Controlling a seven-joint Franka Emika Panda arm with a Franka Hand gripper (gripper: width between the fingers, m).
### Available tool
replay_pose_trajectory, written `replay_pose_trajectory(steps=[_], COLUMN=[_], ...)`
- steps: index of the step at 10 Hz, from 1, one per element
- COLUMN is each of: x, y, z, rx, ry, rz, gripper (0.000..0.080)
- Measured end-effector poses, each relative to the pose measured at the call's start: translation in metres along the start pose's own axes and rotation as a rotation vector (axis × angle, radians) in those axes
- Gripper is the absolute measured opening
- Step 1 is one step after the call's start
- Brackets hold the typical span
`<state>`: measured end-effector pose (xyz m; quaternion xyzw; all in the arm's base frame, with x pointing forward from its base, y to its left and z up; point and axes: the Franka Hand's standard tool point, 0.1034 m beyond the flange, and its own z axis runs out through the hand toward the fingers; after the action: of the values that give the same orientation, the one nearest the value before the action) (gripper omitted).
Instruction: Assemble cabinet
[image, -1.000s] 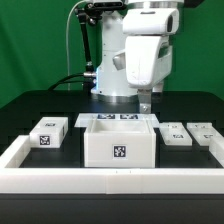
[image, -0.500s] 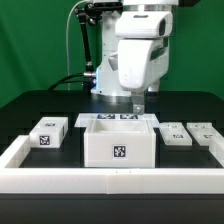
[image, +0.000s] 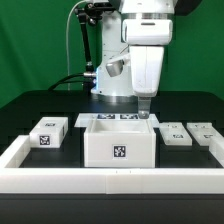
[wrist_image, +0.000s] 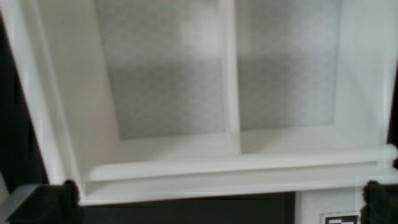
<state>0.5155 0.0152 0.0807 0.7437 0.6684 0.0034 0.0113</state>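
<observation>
Pincer (image: 144, 109) rotated, hovering above cabinet (image: 118, 150)

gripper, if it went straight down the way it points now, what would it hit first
Most likely the cabinet body: the gripper points down over its rear edge, on the exterior view's right. The wrist view shows its rim and open inside below; which comes first is unclear.

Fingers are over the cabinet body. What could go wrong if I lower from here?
1. The fingers hang close above the back rim of the cabinet body. Lowering off-line could land one on the rim and shove the body.
2. A shoved body might knock the small panel lying beside it.
</observation>
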Motion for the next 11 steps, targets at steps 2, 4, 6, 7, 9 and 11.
replay_pose_trajectory(steps=[2,4,6,7,9,11], x=[-0.002,-0.007,-0.009,-0.009,-0.009,-0.012], y=[-0.012,-0.035,-0.047,-0.046,-0.047,-0.054], z=[0.006,0.014,0.018,0.018,0.019,0.025], rx=[0.013,0.017,0.039,0.038,0.040,0.047], ry=[-0.001,0.003,-0.001,-0.001,-0.001,0.002], rz=[-0.007,-0.022,-0.006,-0.006,-0.006,-0.007], gripper=[0.0797,0.0797,0.0797,0.0797,0.0797,0.0797])
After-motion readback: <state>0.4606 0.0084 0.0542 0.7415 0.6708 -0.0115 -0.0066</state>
